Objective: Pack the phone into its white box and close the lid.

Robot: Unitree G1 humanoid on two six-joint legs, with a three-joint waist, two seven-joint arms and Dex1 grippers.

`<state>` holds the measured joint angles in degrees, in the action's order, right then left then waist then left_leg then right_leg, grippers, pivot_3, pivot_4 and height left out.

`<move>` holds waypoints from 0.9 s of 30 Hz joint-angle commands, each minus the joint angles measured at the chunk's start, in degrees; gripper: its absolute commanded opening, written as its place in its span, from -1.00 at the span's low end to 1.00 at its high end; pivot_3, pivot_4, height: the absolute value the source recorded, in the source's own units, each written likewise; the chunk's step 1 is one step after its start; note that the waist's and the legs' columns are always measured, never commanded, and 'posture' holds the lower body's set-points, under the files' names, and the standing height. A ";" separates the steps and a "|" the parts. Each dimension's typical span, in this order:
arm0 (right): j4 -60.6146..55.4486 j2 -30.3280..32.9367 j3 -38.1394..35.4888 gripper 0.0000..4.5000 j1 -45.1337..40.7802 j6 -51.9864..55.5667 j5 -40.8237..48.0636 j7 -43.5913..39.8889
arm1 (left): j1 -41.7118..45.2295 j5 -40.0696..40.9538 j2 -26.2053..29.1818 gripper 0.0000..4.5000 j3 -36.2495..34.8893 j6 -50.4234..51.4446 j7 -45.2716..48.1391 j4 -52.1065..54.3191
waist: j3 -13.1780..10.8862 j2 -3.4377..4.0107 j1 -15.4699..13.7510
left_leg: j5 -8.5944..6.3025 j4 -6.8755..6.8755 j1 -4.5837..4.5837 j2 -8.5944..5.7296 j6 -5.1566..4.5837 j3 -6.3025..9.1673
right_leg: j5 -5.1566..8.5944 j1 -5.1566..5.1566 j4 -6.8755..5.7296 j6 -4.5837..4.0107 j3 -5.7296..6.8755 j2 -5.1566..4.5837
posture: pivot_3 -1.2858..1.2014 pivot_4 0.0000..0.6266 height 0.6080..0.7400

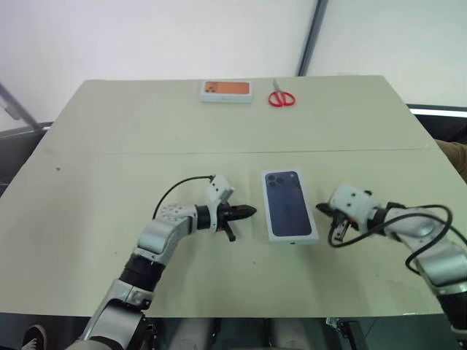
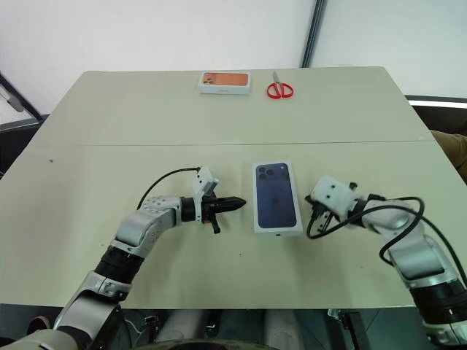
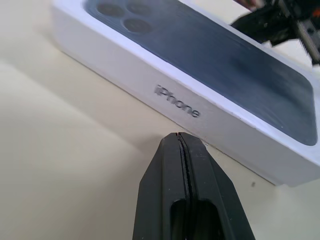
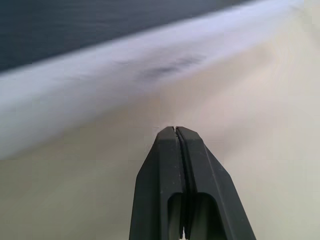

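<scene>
The lid, white with a dark blue phone printed on top, lies flat and closed in the middle of the table; its side wall reads "iPhone". It covers the white box, and the phone is hidden. My left gripper is shut and empty just left of the lid, pointing at its long side; the left wrist view shows the fingertips a short gap from that wall. My right gripper is shut and empty just off the lid's right side, its tip close to the white wall.
An orange-topped box and red scissors lie near the table's far edge. A seam crosses the beige table behind the lid. Black cables loop beside both wrists.
</scene>
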<state>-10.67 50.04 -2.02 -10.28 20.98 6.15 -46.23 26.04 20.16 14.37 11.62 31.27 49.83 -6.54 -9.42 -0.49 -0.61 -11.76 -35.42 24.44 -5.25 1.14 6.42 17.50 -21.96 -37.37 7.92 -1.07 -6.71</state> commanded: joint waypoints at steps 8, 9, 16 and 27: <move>-8.02 -8.21 -0.73 -0.99 -2.71 5.68 8.95 0.09 | 9.33 1.51 -11.27 -1.00 -0.94 -0.32 -5.22 -3.60 | -0.01 -0.03 -0.06 | -0.01 -0.32 0.02 -0.06 0.00 0.13 | 0.01 0.27 0.08 0.03 0.16 -0.03 | 0.03 -0.52 1.00; -7.82 -7.43 0.88 -0.99 -1.57 4.15 6.82 -0.06 | 9.44 0.61 -11.37 -1.00 -0.12 -0.60 -5.33 -5.17 | -0.01 -0.03 0.01 | -0.02 -0.31 -0.06 -0.06 -0.02 0.12 | 0.01 0.33 0.10 0.04 0.16 -0.02 | 0.03 -0.52 1.00; -6.39 -4.19 5.22 -0.99 2.82 0.51 0.26 -0.26 | 8.21 -6.85 -9.30 -1.00 6.23 -4.54 -4.18 -11.60 | 0.01 -0.03 0.04 | -0.03 -0.29 -0.12 -0.02 -0.03 0.09 | 0.02 0.32 0.02 0.04 0.13 0.03 | 0.03 -0.52 1.00; -9.35 -6.23 -0.14 -0.60 0.96 8.19 11.79 -3.64 | 6.31 -1.56 -6.35 -0.23 0.61 -2.99 0.48 -5.62 | 0.02 -0.05 0.09 | -0.08 -0.25 -0.33 -0.01 -0.08 0.16 | 0.03 0.58 0.15 0.04 0.18 0.01 | 0.03 -0.52 1.00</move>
<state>-18.45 42.89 0.35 -7.79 30.90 17.75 -49.77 32.93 17.60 6.18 14.48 27.54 49.63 -14.58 -9.41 -0.54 -0.52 -11.84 -35.67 24.11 -5.26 1.06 6.58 17.52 -21.40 -37.22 7.96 -0.90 -6.69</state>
